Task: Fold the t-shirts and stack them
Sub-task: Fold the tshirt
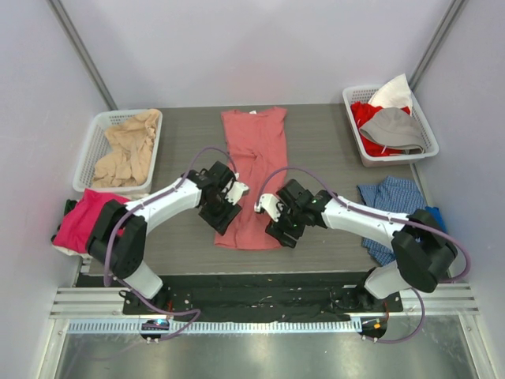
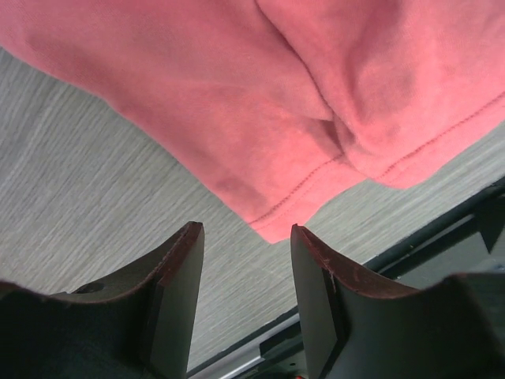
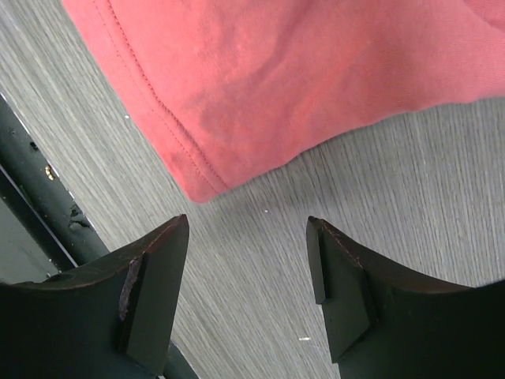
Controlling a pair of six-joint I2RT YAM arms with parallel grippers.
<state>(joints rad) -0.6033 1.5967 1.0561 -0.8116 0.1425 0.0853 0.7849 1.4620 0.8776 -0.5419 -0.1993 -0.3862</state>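
Grey table (image 1: 331, 158): salmon-red t-shirt (image 1: 254, 158) flat at centre, long narrow strip, collar far, hem toward arm bases.
Light, limp, thin knit; likely to sag and crease when lifted, no stiffness to push against.
Best hold: two near hem corners, pinched across stitched edge.
Left gripper (image 2: 246, 237): jaws apart, empty, just short of left hem corner (image 2: 272, 227).
Right gripper (image 3: 248, 229): jaws apart, empty, near right hem corner (image 3: 197, 188).
No readable writing or brand; pale speck at collar (image 1: 254, 113), possibly tag.

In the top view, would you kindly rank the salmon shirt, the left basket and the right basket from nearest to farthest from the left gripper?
1. Salmon shirt, centre, right beside the left gripper.
2. Left basket, back left.
3. Right basket, back right.
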